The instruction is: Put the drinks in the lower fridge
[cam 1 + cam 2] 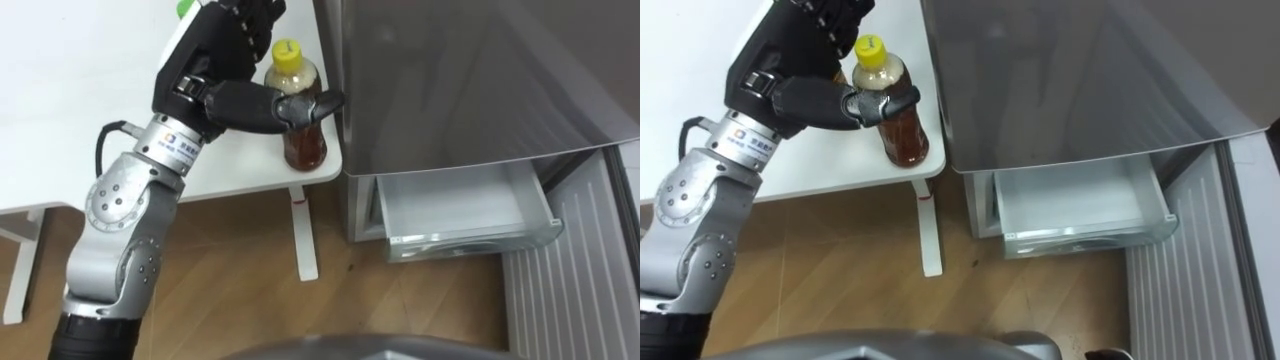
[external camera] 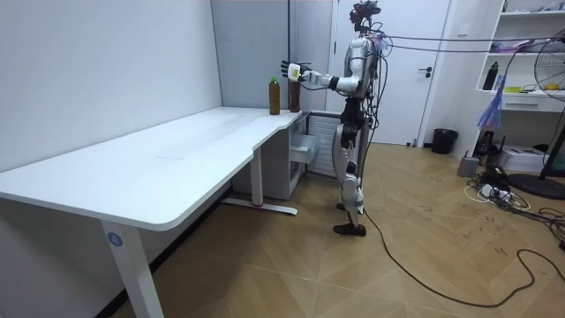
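A brown tea bottle [image 1: 304, 140] [image 1: 904, 133] with a yellow cap stands at the corner of the white table [image 1: 80, 120], right beside the grey fridge [image 1: 470, 80]. My left hand [image 1: 215, 60] [image 1: 790, 60] is at the bottle's shoulder: the thumb [image 1: 290, 107] lies across its near side and the open fingers sit behind it by the cap. The room view has this hand [image 2: 297, 72] stretched out over the table's end and a second bottle [image 2: 274, 95] standing next to the first [image 2: 294, 95]. The fridge's lower drawer [image 1: 465, 215] is pulled out and holds nothing.
A ribbed grey panel [image 1: 570, 290] stands open to the right of the drawer. The table's leg [image 1: 303, 235] rises from the wooden floor just left of the fridge. I stand upright at the table's end, facing the fridge.
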Tool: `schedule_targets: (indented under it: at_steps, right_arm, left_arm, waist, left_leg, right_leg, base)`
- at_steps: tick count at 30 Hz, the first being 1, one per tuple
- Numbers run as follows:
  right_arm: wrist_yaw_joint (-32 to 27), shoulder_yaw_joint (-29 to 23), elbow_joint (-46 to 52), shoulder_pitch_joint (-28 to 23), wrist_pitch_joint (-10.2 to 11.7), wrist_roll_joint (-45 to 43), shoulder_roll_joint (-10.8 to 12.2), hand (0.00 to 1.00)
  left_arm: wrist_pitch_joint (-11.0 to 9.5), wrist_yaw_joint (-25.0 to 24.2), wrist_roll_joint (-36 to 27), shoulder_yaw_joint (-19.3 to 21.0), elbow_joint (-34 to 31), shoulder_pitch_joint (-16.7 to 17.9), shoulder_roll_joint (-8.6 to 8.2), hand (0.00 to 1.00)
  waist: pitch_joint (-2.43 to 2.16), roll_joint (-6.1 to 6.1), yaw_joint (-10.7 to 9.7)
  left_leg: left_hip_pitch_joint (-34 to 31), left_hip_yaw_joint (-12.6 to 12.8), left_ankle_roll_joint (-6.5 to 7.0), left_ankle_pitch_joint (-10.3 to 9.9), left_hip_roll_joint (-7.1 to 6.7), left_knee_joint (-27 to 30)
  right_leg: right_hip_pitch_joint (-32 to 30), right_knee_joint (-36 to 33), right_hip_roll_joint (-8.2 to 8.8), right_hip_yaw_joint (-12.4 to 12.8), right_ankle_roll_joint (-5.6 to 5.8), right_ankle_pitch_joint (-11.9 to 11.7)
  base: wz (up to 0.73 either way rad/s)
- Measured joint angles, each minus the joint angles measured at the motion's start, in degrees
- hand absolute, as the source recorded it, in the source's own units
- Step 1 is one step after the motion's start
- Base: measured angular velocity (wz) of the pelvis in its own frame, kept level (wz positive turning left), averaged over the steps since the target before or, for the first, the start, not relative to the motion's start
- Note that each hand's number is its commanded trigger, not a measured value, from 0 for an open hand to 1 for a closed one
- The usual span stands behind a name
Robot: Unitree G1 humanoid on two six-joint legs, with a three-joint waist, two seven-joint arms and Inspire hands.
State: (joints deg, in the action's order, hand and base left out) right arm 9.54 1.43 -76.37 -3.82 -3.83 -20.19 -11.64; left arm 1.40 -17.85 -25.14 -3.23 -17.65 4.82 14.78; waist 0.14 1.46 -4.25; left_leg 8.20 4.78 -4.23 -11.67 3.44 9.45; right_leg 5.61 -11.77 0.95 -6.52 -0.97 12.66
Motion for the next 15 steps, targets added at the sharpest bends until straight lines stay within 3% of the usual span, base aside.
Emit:
schedule_targets:
  at_steps: [15]
  right_arm:
    - [1.26,1.86,-0.35,-0.15,0.01,0.18,0.0,0.0]
  left_arm:
    - [-0.01,0.28,-0.03,0.01,0.0,0.06,0.04,0.0]
  waist:
    - [0.09,0.01,0.27]
  left_leg:
    - [0.15,-0.05,0.0,0.0,0.0,-0.01]
  right_leg:
    - [0.09,0.03,-0.04,0.13,0.0,0.0]
  base:
    - [0.0]
